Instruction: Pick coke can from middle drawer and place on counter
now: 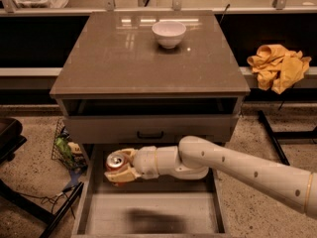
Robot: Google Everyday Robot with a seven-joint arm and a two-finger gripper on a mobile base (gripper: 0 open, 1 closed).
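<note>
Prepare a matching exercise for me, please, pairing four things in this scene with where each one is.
1 coke can
2 white bowl
3 yellow cloth
4 gripper

A on the counter
B draped to the right of the counter
C in the gripper's grasp
D over the open middle drawer, shut on the can

Pairs: 1-C, 2-A, 3-B, 4-D

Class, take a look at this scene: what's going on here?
A robot arm reaches into the open middle drawer, and its gripper is shut on the coke can, holding it above the drawer floor near the back. The can is not yet on the counter, where a white bowl sits.
</note>
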